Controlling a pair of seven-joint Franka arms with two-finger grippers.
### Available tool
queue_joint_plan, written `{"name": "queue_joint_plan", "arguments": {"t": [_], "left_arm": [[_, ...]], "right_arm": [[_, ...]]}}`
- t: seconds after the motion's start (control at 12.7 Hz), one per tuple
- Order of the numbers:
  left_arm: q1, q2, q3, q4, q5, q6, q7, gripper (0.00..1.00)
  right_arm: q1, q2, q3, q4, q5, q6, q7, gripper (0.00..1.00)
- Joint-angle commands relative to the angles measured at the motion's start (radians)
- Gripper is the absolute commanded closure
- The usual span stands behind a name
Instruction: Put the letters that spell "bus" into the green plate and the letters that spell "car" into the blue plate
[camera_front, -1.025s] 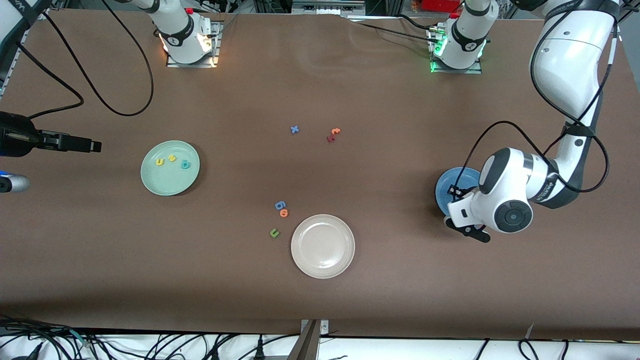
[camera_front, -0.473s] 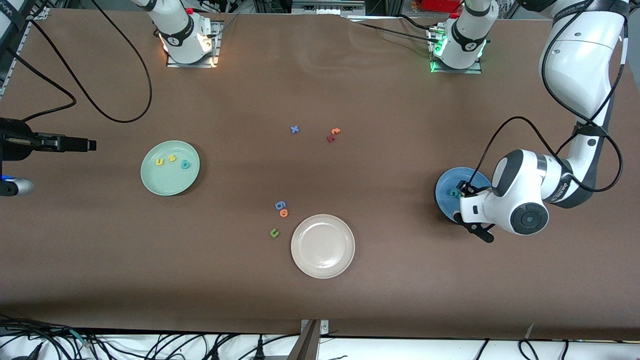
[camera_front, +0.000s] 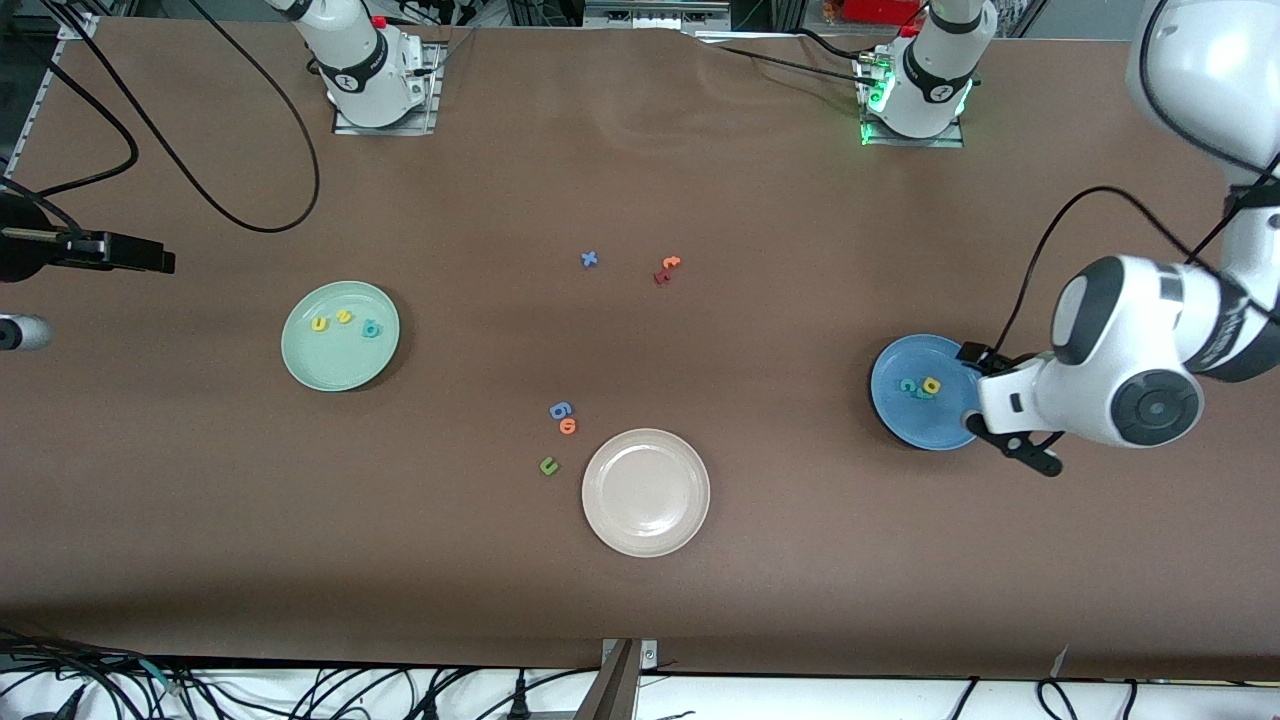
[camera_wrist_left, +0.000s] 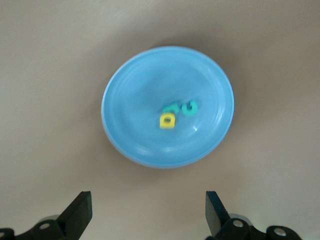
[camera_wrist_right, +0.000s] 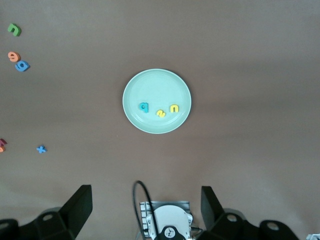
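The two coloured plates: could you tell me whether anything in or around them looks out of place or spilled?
Nothing stands out. The green plate holds three letters, the blue plate holds three, both sit flat, and nothing has spilled beside them.

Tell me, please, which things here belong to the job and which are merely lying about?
Job: green plate with its yellow and teal letters; blue plate with its three letters.
Lying about: beige plate, blue x, orange e, green u.

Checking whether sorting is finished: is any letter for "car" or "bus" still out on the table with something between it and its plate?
None visible. The blue plate holds a teal c, a yellow a and another teal letter; the green plate holds the yellow u, yellow s and teal b. Both tools are open.
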Motion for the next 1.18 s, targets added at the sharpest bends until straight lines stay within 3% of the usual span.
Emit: {"name": "queue_joint_plan", "arguments": {"t": [0.0,0.32,0.47,0.71,0.87,1.1], "left_arm": [[0.026,-0.094,-0.001,-0.005,-0.005,-0.089,-0.046,0.00],[0.057,-0.228,0.008,-0.016,-0.023,-0.171,-0.295,0.00],[0.005,-0.333,0.107,-0.040,-0.098,-0.171,-0.310,0.00],[-0.153,-0.394,0.345,-0.046,-0.189,-0.160,-0.310,0.00],[-0.161,-0.449,0.375,-0.048,-0.264,-0.099,-0.311,0.00],[-0.198,-0.475,0.384,-0.059,-0.255,-0.037,-0.314,0.00]], "right_arm": [[-0.018,-0.163,0.030,-0.261,-0.022,0.144,0.005,0.03],[-0.021,-0.279,0.041,-0.447,-0.060,0.304,-0.004,0.02],[-0.021,-0.307,0.042,-0.489,-0.064,0.354,-0.004,0.02],[-0.016,-0.330,0.042,-0.526,-0.080,0.403,-0.001,0.02],[-0.018,-0.373,0.042,-0.602,-0.080,0.474,-0.001,0.02],[-0.016,-0.376,0.038,-0.610,-0.080,0.500,0.005,0.01]]}}
